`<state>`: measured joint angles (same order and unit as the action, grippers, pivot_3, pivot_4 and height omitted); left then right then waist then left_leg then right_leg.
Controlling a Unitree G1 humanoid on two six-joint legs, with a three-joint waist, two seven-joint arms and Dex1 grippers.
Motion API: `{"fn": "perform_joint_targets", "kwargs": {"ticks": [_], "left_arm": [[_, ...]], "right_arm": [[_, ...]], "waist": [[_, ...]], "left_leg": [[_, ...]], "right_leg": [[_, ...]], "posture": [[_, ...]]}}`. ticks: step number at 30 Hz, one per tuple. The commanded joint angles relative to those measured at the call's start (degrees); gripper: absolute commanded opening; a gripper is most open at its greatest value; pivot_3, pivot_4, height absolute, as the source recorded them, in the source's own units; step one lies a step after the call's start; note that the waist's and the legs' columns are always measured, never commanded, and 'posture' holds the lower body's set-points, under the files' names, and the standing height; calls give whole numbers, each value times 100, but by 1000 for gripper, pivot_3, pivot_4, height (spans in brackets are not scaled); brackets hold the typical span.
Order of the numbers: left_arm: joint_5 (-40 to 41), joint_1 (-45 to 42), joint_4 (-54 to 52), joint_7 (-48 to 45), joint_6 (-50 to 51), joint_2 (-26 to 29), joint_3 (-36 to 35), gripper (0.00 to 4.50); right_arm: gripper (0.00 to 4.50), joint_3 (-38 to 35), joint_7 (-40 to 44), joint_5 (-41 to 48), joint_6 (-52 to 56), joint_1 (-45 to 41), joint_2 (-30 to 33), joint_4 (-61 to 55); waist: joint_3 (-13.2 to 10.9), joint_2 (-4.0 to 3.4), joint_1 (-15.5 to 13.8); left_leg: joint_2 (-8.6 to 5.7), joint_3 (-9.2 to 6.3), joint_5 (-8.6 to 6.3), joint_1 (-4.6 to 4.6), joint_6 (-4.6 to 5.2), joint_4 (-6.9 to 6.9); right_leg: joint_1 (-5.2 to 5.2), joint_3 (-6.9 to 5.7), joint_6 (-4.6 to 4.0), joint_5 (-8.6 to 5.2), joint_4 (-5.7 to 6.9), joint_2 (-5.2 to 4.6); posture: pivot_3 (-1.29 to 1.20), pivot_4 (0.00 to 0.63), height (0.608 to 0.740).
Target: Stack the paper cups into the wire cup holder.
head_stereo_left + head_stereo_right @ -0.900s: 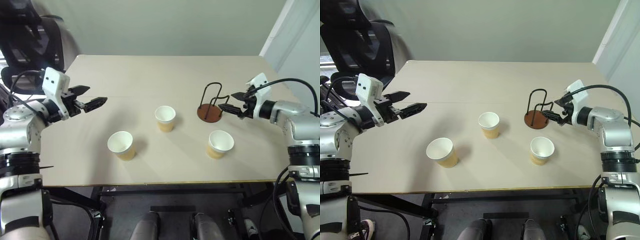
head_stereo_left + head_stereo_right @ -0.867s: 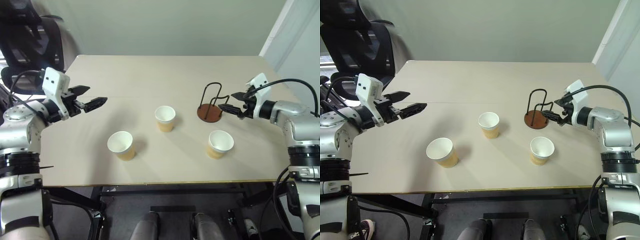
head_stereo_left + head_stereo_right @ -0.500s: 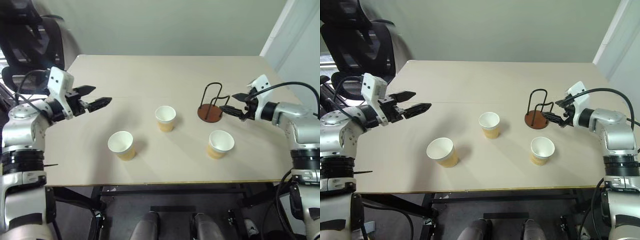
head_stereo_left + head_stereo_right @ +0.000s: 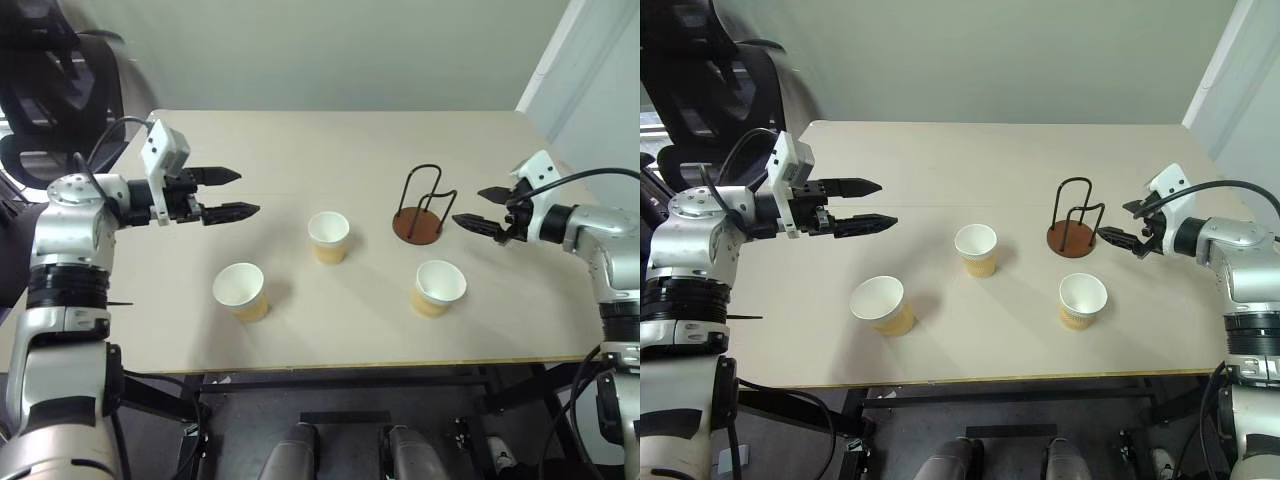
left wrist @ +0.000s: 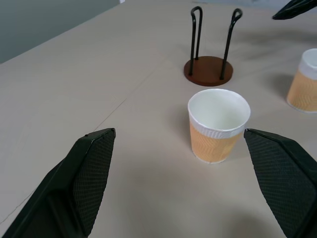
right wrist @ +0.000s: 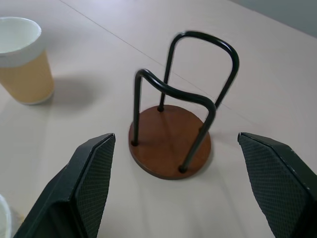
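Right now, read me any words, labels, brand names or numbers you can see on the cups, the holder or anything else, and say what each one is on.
None: there is no readable text.
The three paper cups are plain tan outside and white inside.
The wire cup holder carries no label.
The table has no markings.

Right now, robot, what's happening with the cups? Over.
Left gripper open, right gripper open, both empty. Three paper cups upright on table, wire cup holder empty. Nothing blocking.
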<state>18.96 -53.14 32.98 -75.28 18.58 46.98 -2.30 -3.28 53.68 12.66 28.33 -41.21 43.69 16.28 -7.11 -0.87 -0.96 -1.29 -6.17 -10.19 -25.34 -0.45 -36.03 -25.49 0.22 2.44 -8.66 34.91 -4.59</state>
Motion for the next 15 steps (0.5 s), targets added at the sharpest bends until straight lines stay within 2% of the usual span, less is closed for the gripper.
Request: {"fn": "perform_joint_targets", "kwargs": {"ticks": [1, 15], "left_arm": [[27, -197, 13, -46, -78, -65, -104, 4434], [127, -134, -358, -41, 82, -48, -252, 4434]], "right_arm": [[4034, 18, -340, -184, -150, -300, -103, 140], [4034, 278, -670, -621, -553, -680, -462, 732]], "waist": [[0, 0, -1], [0, 0, -4]], "left_leg": [[0, 0, -1, 0, 1, 0], [2, 0, -6, -4, 7, 1]], "right_leg": [[0, 0, 0, 0, -1, 0], [-4, 0, 5, 3, -3, 0]], "posture": [[0, 150, 740], [0, 150, 740]]}}
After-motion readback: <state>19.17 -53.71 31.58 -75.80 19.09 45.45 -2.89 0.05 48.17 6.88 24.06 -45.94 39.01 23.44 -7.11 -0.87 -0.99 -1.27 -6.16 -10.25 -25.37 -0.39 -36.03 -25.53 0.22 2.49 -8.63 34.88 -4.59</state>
